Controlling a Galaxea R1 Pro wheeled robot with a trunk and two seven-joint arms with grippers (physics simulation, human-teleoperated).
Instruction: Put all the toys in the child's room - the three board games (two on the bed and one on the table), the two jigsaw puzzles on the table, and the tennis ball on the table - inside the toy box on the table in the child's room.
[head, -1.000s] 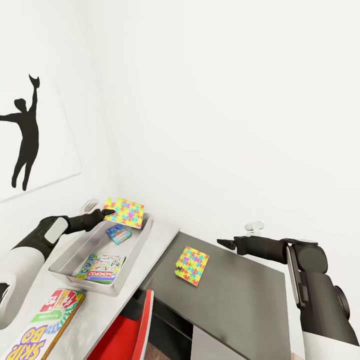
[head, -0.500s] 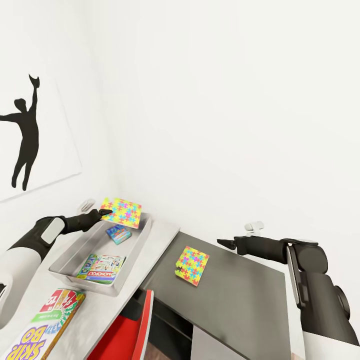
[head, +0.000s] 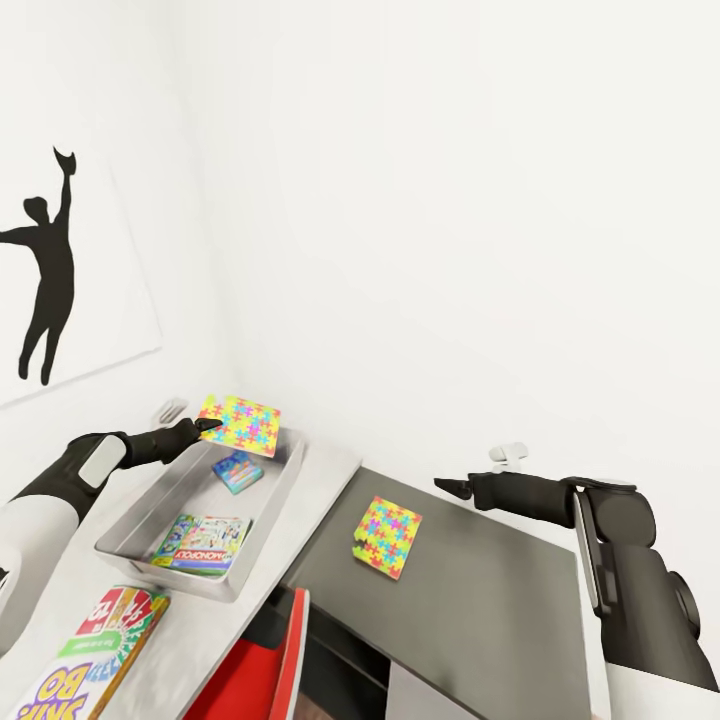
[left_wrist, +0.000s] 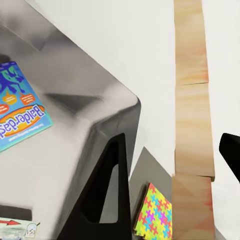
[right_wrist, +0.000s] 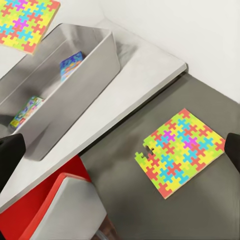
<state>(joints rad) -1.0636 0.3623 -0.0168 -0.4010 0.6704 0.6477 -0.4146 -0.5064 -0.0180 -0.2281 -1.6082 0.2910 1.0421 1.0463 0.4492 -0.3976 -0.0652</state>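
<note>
Bright jigsaw puzzle (head: 240, 425) pinched at its edge by left tool (head: 210, 425), above toy box (head: 150, 500) far end.

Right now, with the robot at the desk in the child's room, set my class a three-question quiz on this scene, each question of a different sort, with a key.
1. True or false: the jigsaw puzzle gripped by the left gripper already lies flat on the toy box floor.
2. Multiple choice: where is the other jigsaw puzzle?
A. inside the toy box
B. on the dark grey surface beside the white table
C. in the right gripper
3. Fill in: the game box at the near end of the toy box is lettered ____.

Key: 1 false, it is held up over the far rim. 2 B. 3 Monopoly.
</note>
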